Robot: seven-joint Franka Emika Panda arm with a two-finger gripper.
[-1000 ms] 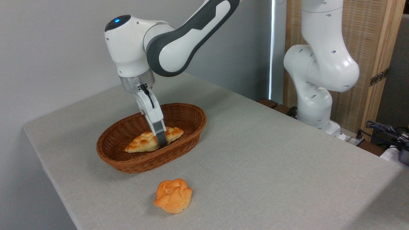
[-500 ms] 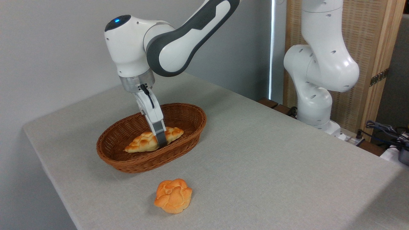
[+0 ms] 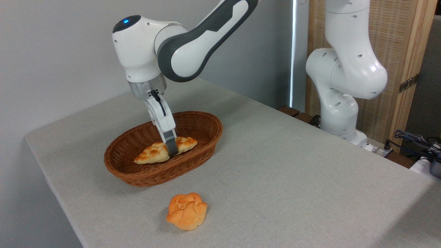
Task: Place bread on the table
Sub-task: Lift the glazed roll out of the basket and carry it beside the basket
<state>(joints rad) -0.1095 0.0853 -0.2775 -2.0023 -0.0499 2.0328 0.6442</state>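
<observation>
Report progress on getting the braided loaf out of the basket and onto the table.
Done: the gripper has reached into the wicker basket and its near finger straddles the middle of the bread. In hand: the grasp looks closed on the loaf, which sits inside the basket, barely raised if at all. Left: lift it clear of the rim and set it on the table, perhaps near the round bun.

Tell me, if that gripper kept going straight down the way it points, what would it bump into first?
Nothing new: the gripper already straddles the bread. Below that comes the floor of the basket. Whether it is gripping cannot be told.
</observation>
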